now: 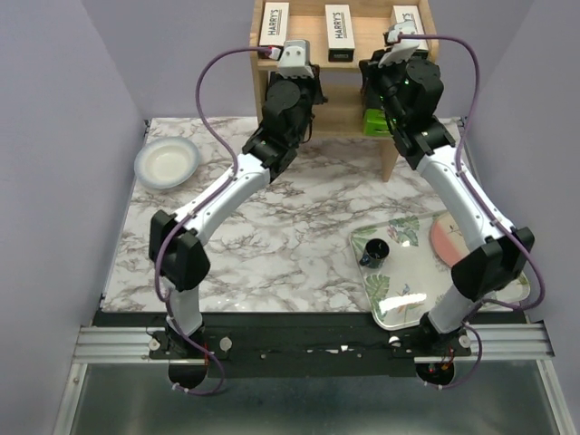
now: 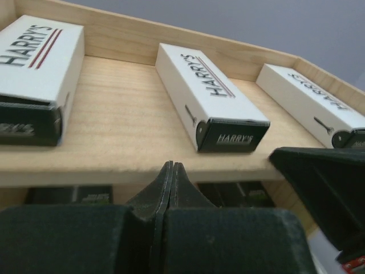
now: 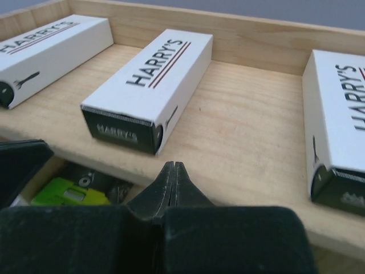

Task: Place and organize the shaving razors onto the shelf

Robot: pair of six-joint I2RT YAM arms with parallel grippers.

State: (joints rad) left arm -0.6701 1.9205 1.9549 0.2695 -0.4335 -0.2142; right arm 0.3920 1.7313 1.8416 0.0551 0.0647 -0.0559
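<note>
boxes lie on shelf just beyond left end effector.

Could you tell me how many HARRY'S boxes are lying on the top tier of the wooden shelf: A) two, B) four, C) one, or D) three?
D: both wrist views show three HARRY'S boxes lying side by side, apart from one another, on the top board of the shelf.
</note>
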